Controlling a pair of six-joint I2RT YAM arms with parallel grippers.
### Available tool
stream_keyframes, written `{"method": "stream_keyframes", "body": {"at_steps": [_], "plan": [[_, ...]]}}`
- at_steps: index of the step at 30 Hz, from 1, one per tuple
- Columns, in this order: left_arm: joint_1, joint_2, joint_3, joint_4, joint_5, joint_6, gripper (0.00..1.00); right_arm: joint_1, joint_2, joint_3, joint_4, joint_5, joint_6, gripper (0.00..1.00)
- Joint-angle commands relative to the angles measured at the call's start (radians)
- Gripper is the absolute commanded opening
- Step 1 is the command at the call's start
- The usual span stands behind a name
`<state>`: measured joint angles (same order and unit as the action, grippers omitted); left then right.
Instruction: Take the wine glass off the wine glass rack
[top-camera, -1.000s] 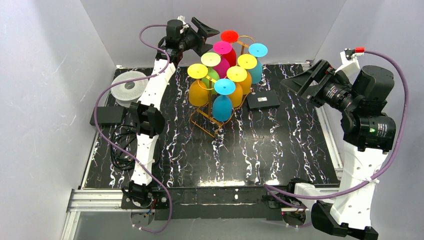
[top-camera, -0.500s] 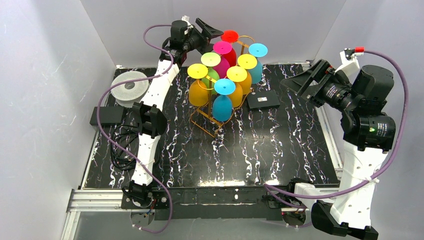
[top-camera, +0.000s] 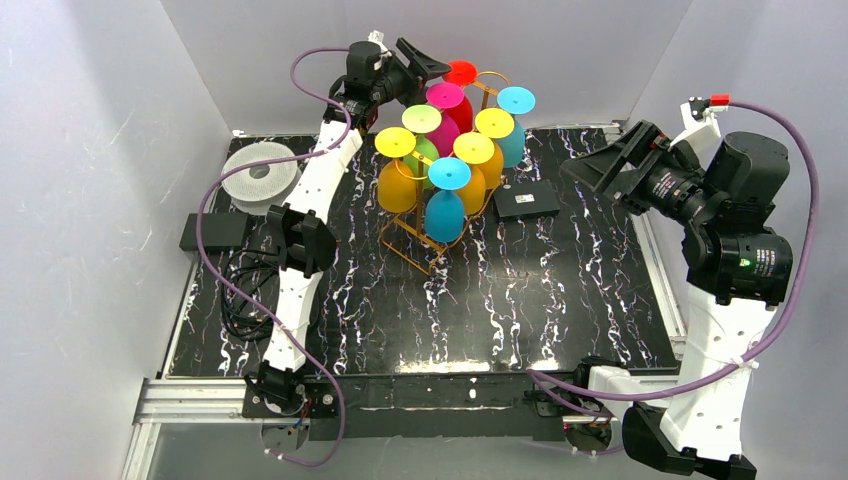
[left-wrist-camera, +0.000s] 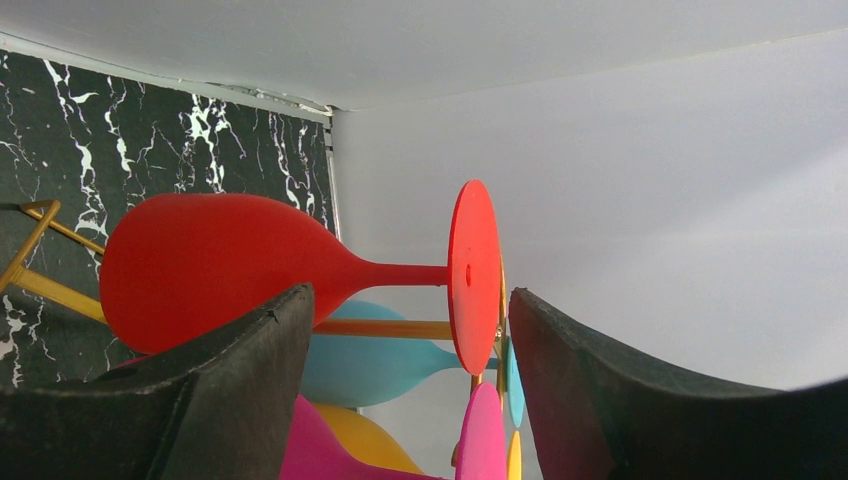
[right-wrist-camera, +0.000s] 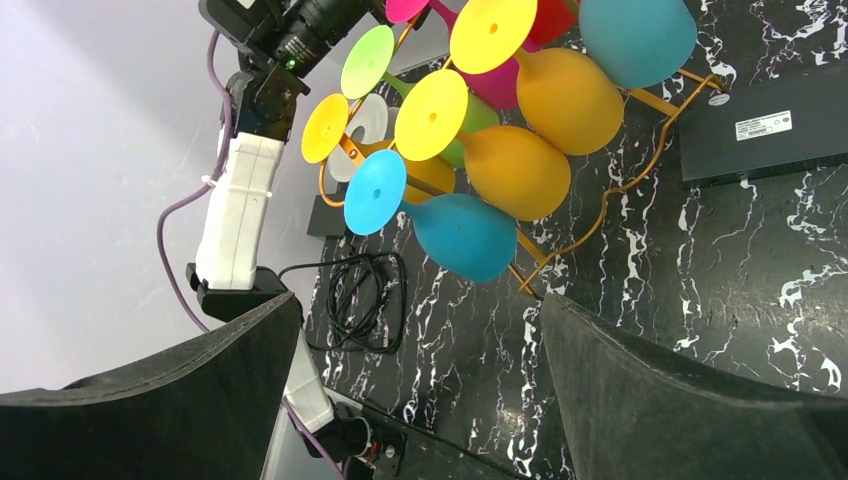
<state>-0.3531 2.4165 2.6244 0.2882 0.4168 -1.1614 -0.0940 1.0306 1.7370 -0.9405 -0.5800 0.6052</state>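
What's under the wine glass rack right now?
The wine glass rack stands on the black marbled table, whose surface shows inside the wire base at the near end. Farther back, the hanging glasses cover whatever lies beneath them.

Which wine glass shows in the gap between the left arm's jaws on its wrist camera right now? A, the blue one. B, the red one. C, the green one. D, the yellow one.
B: in the left wrist view the red wine glass shows above and between the open jaws. Its stem and round foot are in the gap, and a golden wire of the wine glass rack runs just below the stem.
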Motion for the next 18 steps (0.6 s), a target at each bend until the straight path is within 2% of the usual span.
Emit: {"method": "stream_keyframes", "body": {"at_steps": [1, 11, 18], "plan": [[-0.006, -0.024, 0.033, 0.049, -0.002, 0.029, 0.67, 0.0, -0.005, 0.02, 0.02, -0.003, -0.027, 0.97], [-0.006, -0.033, 0.032, 0.04, -0.01, 0.055, 0.57, 0.008, 0.0, 0.031, 0.021, -0.001, -0.033, 0.97], [-0.007, -0.035, 0.034, 0.038, -0.026, 0.051, 0.45, 0.013, -0.004, 0.026, 0.02, 0.003, -0.037, 0.97]]}}
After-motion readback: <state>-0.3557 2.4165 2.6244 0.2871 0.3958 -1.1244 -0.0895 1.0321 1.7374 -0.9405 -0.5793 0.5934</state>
